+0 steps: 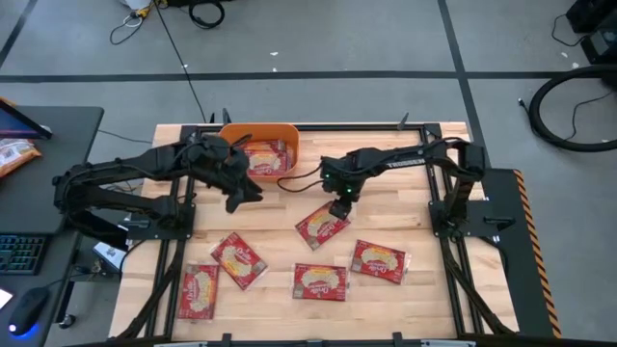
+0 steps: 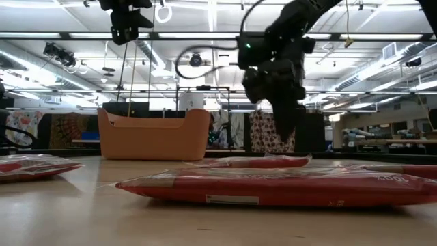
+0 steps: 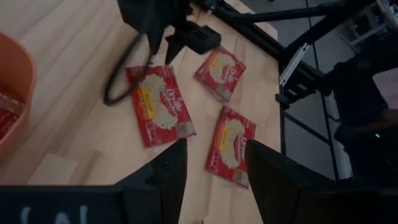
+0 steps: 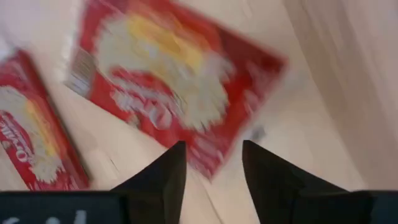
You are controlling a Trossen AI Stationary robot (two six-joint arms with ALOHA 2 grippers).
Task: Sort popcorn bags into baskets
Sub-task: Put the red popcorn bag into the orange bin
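Five red popcorn bags lie flat on the wooden table: one mid-table (image 1: 323, 226), two toward the left near corner (image 1: 238, 258) (image 1: 200, 289), and two near the front edge (image 1: 320, 281) (image 1: 380, 260). More red packets lie inside the orange basket (image 1: 280, 130) at the far edge. My right gripper (image 1: 339, 204) hangs open just above the mid-table bag (image 4: 180, 93), its fingers pointing down over the bag's edge. My left gripper (image 1: 246, 193) is open and empty, raised above the table in front of the basket; in its wrist view it (image 3: 214, 165) looks down on three bags.
The basket (image 2: 153, 133) stands at the far edge between the two arms. A black cable loops over the table by the right gripper (image 3: 118, 81). Bare wood lies between the basket and the bags. A desk with a keyboard stands off the table's left side (image 1: 24, 253).
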